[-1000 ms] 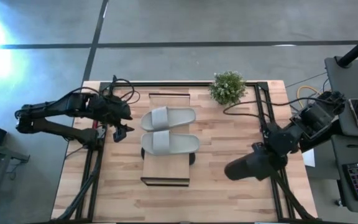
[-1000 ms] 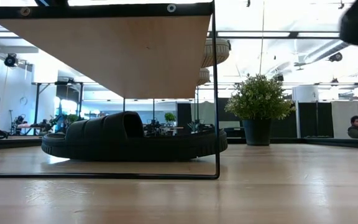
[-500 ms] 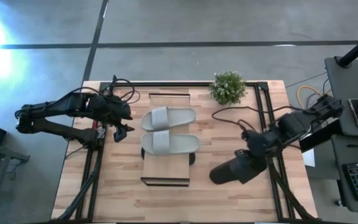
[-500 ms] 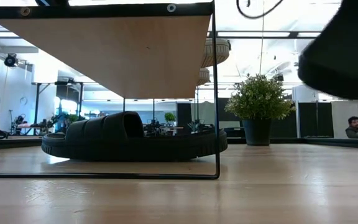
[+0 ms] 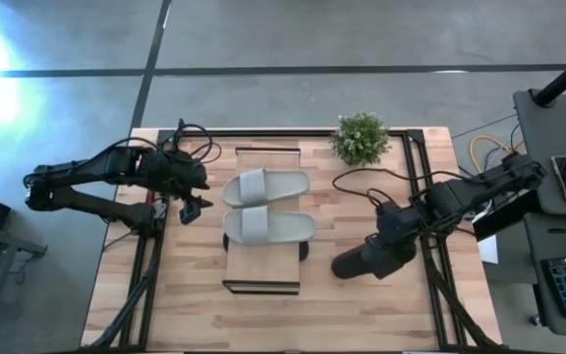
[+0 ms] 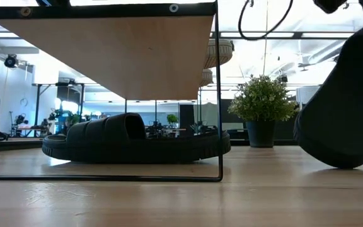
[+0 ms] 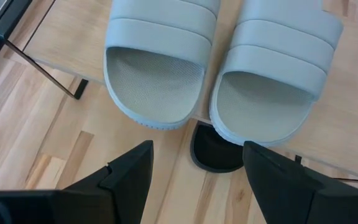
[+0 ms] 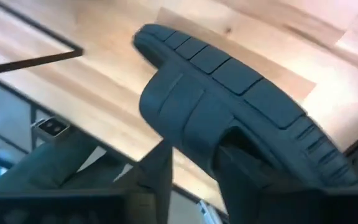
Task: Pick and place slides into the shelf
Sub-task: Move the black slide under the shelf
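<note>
Two light grey slides point(image 5: 266, 187) point(image 5: 269, 227) lie side by side on the shelf's plank top point(image 5: 261, 270). One black slide point(image 6: 137, 142) rests sole-down on the table under the plank point(image 6: 106, 50); its end peeks out in the left wrist view point(image 7: 217, 151). My right gripper point(image 5: 393, 240) is opening on the second black slide point(image 5: 362, 262), right of the shelf. My left gripper point(image 7: 197, 180) is open and hovers just off the shelf's left side point(image 5: 193, 206), touching nothing. My right gripper holds the black slide by its wide ribbed strap point(image 8: 194, 124), the two fingers point(image 8: 161, 167) now parting. The slide reaches out from the gripper toward the table's left. It is tilted, with its low end point(image 6: 339, 162) at the tabletop; whether that end touches, I cannot tell.
A small potted plant point(image 5: 361, 138) stands at the table's far edge, right of the shelf. The shelf's thin dark frame leg point(image 6: 219, 126) stands between the held slide and the slide under the plank. Bare wood lies in front of the shelf point(image 5: 362, 305).
My right gripper has carried the black slide from the table's right edge toward the left and down, closer to the shelf. In the low view the slide has dropped from the top corner to tabletop height.
</note>
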